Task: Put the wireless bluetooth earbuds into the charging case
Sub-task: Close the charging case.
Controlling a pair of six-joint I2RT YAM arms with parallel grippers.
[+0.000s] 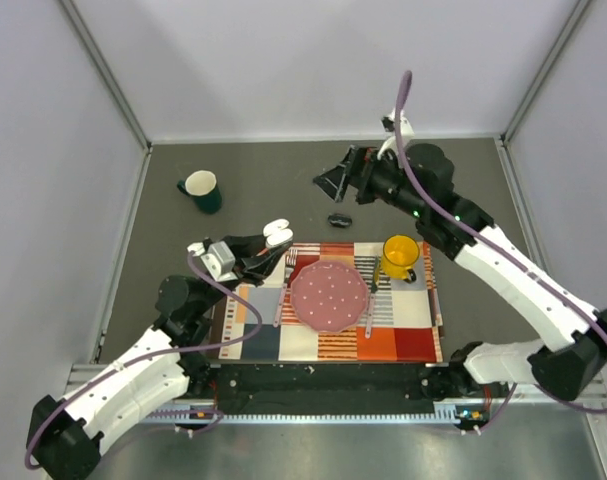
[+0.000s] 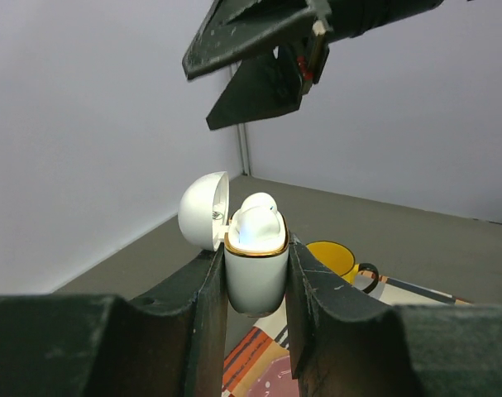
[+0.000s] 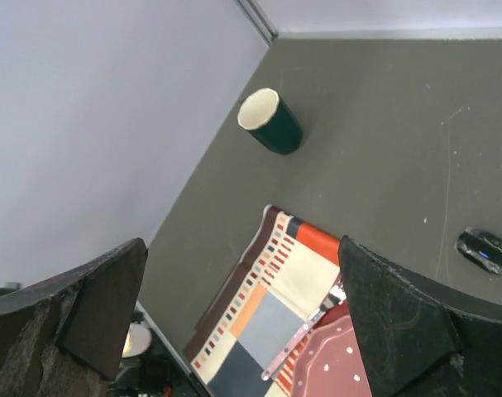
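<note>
- The left gripper (image 2: 255, 266) is clamped narrow on the small white rounded plastic charging case (image 2: 255, 285), with one black finger on each flank. It holds the case upright and raised off the dark grey table (image 1: 263, 170). This grip is judged to steady the case and present its mouth upward for loading
- The domed white lid (image 2: 203, 211) of the case is swung back to the left on its hinge, leaving the gold-rimmed opening exposed
- The two small white plastic wireless earbuds (image 2: 255, 217) show as rounded white shapes standing in that opening, one behind the other. Whether each is pressed fully home cannot be told
- The right gripper (image 1: 335, 180) stands wide with nothing between its jaws. It hangs high above and beyond the case, over the far part of the table. It is judged clear of the work, with the insertion done or nearly so and the lid not yet closed
- The yellow ceramic mug (image 1: 400, 255) and the round pink dotted plate (image 1: 329, 296) sit on the striped patchwork placemat (image 1: 413, 330). The dark green mug (image 1: 201, 190) is at the far left, and the small black oval object (image 1: 340, 219) lies on bare table just beyond the mat. All are apart from the case
- No brand, label or lettering is legible on any item. The black oval object shows only a bluish glint in the right wrist view
</note>
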